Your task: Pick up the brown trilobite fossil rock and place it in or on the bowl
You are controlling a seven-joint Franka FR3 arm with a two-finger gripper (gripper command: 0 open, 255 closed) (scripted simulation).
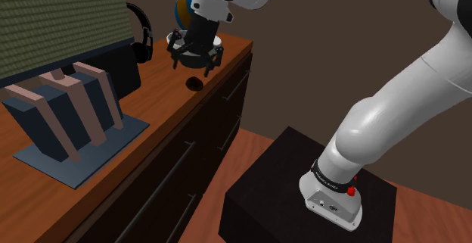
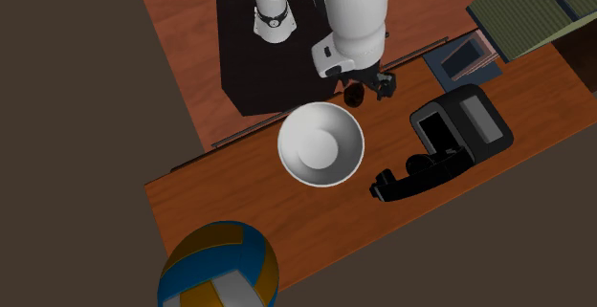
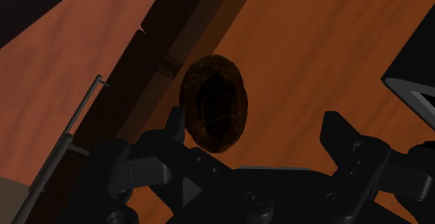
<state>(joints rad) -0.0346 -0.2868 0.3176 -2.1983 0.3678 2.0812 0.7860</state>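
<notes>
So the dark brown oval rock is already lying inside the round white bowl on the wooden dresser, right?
No. The dark brown oval rock lies on the wooden dresser top beside the round white bowl, not inside it, as the shoulder view shows.

The rock (image 1: pixel 194 83) lies on the tabletop (image 1: pixel 159 101), close to its front edge. The gripper (image 1: pixel 194 62) hangs right above the rock. The bowl (image 2: pixel 320 144) sits on the tabletop just beside the rock. The ball (image 2: pixel 220 269) is past the bowl, at the end of the tabletop. The headphones (image 2: pixel 407 176) are near the bowl, toward the back, and a box (image 2: pixel 462 123) stands just beside them. The stand (image 1: pixel 280 173) sits on the floor (image 1: pixel 253 139) before the tabletop.
</notes>
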